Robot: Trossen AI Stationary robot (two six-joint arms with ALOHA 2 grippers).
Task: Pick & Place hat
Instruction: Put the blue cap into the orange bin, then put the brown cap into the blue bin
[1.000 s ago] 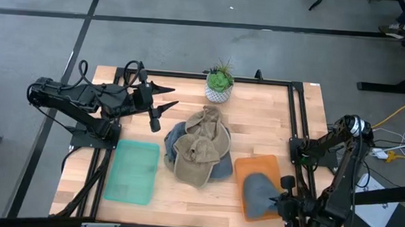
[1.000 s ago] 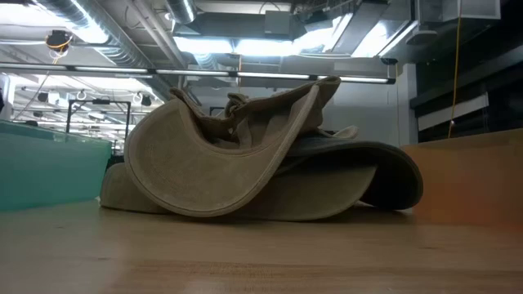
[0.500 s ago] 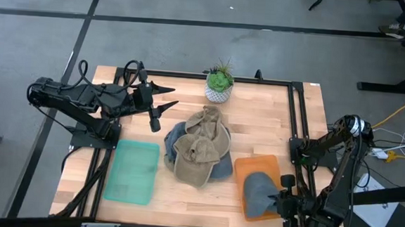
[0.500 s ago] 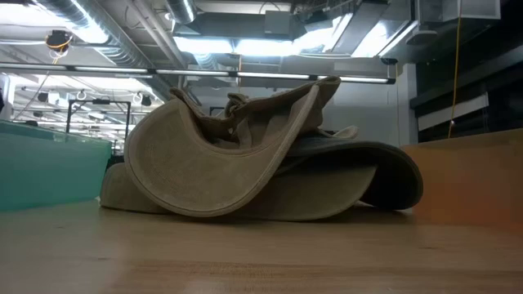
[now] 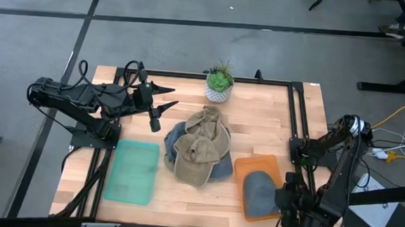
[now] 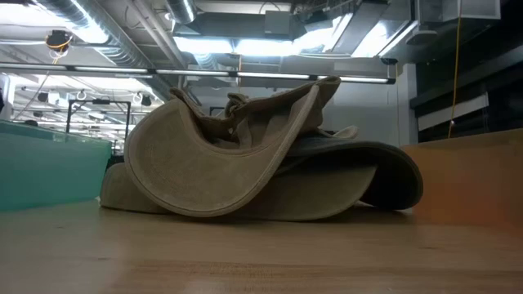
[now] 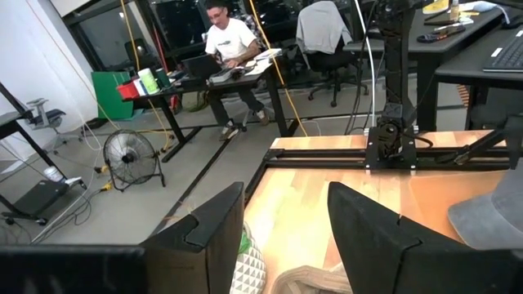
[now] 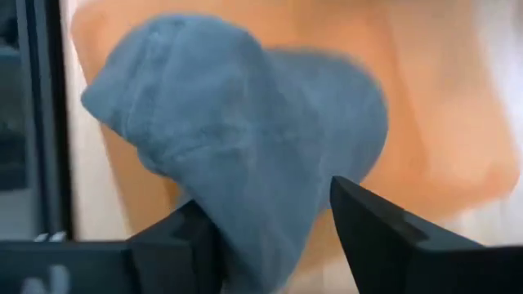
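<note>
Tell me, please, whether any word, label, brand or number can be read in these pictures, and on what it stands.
None can be read.
Grey hat in the orange tray: no label shows.
Tan hat: no label shows.
Teal tray and white plant pot: a pattern, no writing.
Items on the desks behind, left wrist view: too small to read.

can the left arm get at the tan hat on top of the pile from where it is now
Probably yes. The left gripper hovers with open jaws at the table's back left, and the tan hat lies uppermost on the pile with nothing over it. Only bare table lies between; the potted plant stands off to the side.
</note>
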